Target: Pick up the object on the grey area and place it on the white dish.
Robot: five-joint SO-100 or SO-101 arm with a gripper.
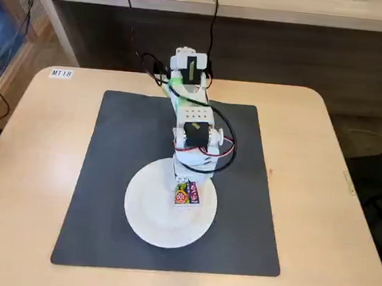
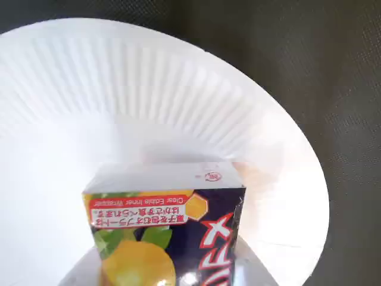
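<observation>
The object, a small packet [image 1: 187,195] with yellow, red and dark print, hangs in my gripper [image 1: 186,190] over the far right part of the white dish [image 1: 159,217]. The gripper is shut on it. The dish lies on the front half of the grey mat [image 1: 109,176]. In the wrist view the packet [image 2: 166,232] fills the bottom centre, with the ribbed white dish [image 2: 149,89] right under and behind it and the grey mat [image 2: 315,65] beyond. The fingertips are hidden behind the packet. I cannot tell whether the packet touches the dish.
The mat lies on a light wooden table [image 1: 30,170] with a small label [image 1: 61,73] at its far left corner. Red and black cables [image 1: 220,145] hang along the arm. A counter [image 1: 287,11] stands behind the table.
</observation>
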